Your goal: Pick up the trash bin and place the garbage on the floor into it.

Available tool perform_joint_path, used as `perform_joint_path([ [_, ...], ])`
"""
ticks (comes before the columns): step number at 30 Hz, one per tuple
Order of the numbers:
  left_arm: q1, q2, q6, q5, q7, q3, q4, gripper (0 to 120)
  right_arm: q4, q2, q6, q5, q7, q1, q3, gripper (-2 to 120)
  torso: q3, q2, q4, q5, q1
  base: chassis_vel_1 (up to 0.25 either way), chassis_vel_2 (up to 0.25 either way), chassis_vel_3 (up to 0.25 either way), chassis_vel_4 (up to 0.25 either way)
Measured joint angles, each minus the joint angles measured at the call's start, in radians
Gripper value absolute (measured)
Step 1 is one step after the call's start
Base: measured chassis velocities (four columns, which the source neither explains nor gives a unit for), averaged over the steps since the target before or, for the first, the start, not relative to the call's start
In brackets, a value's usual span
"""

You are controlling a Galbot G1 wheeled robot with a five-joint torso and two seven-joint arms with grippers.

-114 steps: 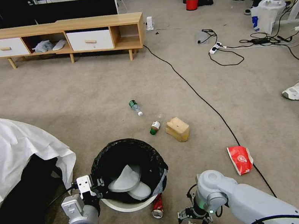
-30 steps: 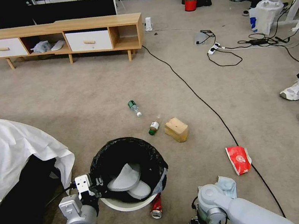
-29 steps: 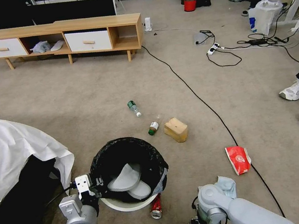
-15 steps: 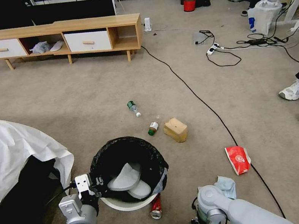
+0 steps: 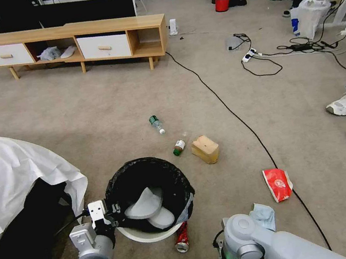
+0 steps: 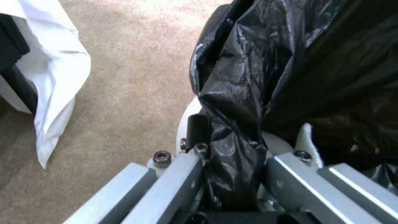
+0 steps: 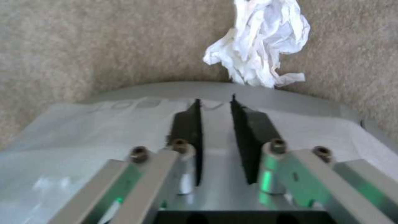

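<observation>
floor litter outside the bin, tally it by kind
bottles: 2, clear bottle and small green-capped bottle
tissues: 2, white crumpled tissue and pale blue tissue
cans: 1, crushed red can
snack packets: 1, red snack packet
boxes: 1, tan box
total: 7

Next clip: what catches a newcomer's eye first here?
The trash bin with its black liner stands near the robot, the left hand clamped on its bagged rim. Litter dots the carpet around it: a red can against the bin's base, a red snack packet to the right. The right hand points at a white tissue, fingers slightly apart.
</observation>
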Motion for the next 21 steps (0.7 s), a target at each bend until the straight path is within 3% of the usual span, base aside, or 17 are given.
perform_joint_path([
  [4, 0.000, 0.000, 0.000, 0.000, 0.000, -0.001, 0.001, 1, 0.032, -0.011, 0.012, 0.004, 0.008, -0.004, 0.000, 1, 0.000, 0.000, -0.0002, 0.0000, 0.000, 0.000, 0.000, 0.000, 0.000],
  [18, 0.018, -0.008, -0.003, 0.013, 0.002, -0.009, -0.004, 1, 0.023, -0.029, -0.011, -0.004, -0.013, 0.017, 0.038, 0, 0.000, 0.000, -0.0002, -0.0002, 0.000, 0.000, 0.000, 0.000, 0.000],
  [21, 0.020, -0.010, -0.003, 0.016, 0.002, -0.009, -0.004, 1, 0.024, -0.029, -0.013, -0.003, -0.015, 0.022, 0.045, 5, 0.000, 0.000, -0.0002, -0.0001, 0.000, 0.000, 0.000, 0.000, 0.000],
])
